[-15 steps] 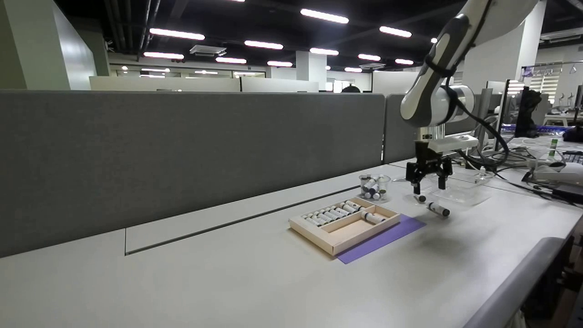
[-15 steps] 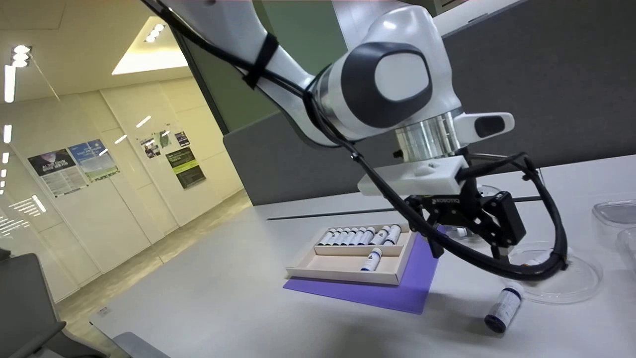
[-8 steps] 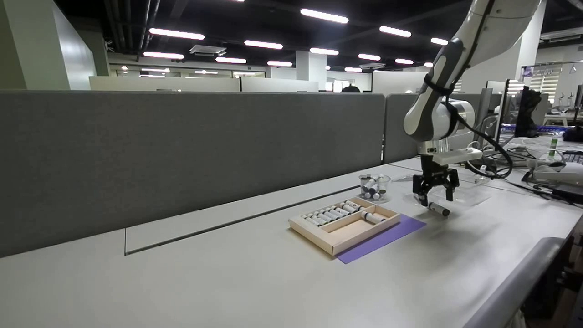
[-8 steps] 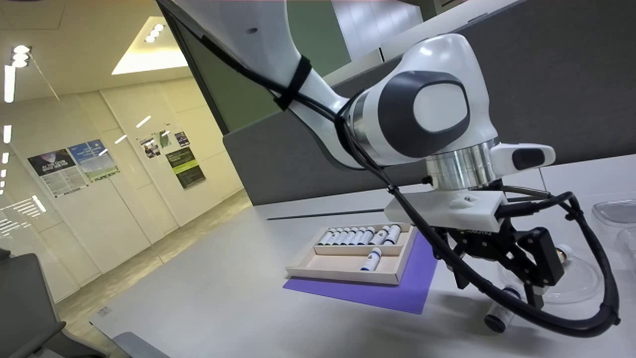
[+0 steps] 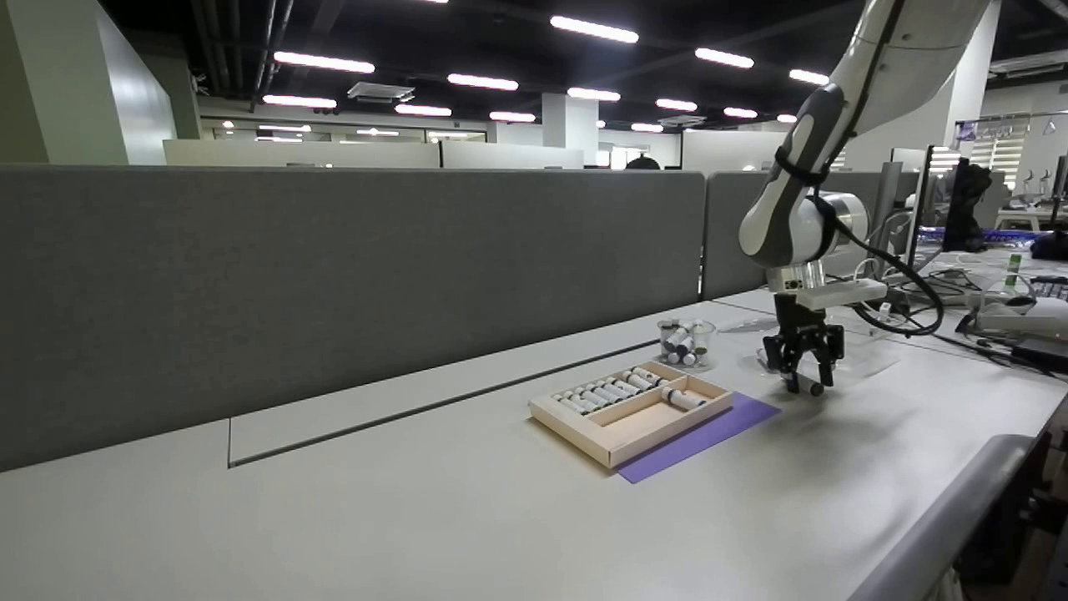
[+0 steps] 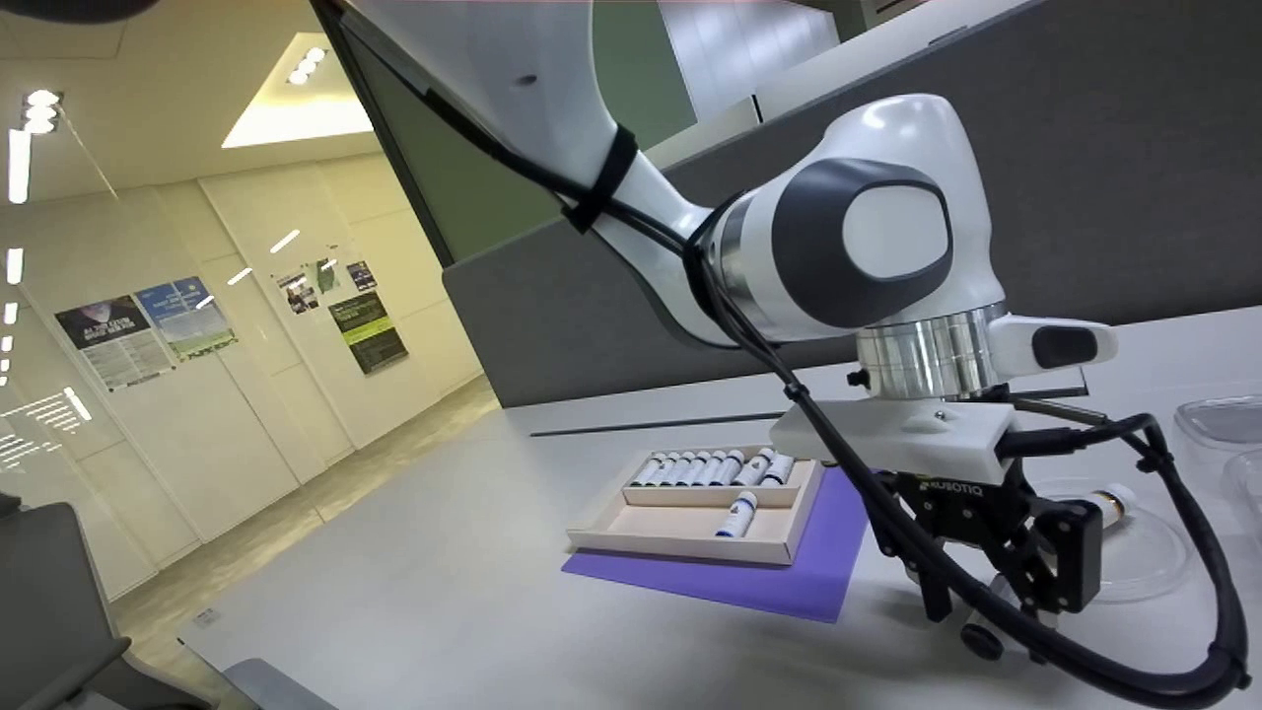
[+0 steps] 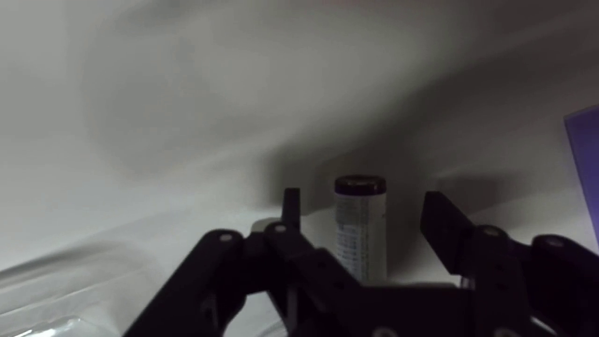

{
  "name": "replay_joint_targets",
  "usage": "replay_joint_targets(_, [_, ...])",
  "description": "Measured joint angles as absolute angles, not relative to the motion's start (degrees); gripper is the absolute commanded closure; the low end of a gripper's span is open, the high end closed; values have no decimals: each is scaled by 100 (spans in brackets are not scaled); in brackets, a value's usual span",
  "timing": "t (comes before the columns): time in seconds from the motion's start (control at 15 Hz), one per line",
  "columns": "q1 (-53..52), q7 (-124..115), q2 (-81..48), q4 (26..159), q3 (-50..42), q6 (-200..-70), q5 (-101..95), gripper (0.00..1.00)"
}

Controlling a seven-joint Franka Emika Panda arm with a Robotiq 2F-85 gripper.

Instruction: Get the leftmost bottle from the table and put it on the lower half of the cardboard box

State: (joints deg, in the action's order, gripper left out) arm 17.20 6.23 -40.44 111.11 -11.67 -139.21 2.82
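Note:
A small white bottle with a dark cap lies on the pale table (image 5: 334, 517). In the wrist view the bottle (image 7: 361, 234) stands between my two fingers, with a gap on each side. My gripper (image 7: 361, 194) is partly open and not touching it. In both exterior views the gripper (image 5: 808, 388) (image 6: 991, 631) is low at the table, its fingers astride the bottle (image 5: 815, 389) (image 6: 982, 643), which they partly hide. The tan cardboard box (image 5: 576, 430) (image 6: 680, 548) holds a row of several bottles in its upper part and one bottle (image 5: 684, 399) (image 6: 736, 515) in its lower part.
A purple sheet (image 5: 701, 438) (image 6: 838, 567) lies under the box. A clear cup (image 5: 705, 344) with several bottles stands behind it. Another bottle (image 6: 1114, 503) lies at a clear round dish (image 6: 1158, 572) close to the gripper. A grey partition (image 5: 375, 292) runs along the back.
My gripper has come down from above the table to either side of the lying bottle. Its fingers are closer together than before. The box and its bottles have not moved.

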Motion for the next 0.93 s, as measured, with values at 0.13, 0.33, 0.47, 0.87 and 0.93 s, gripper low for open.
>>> replay_joint_targets(0.13, [1720,623,-4048,11079,-1167,-13849,282,80])
replay_joint_targets(0.33, [1719,623,-4048,11019,-1165,-13729,282,99])
replay_joint_targets(0.47, [1718,624,-4033,10938,-1135,-13538,289,95])
replay_joint_targets(0.87, [1595,811,-3529,10801,-689,-13158,334,95])
replay_joint_targets(0.93, [1531,815,-3432,10801,-600,-13122,343,95])
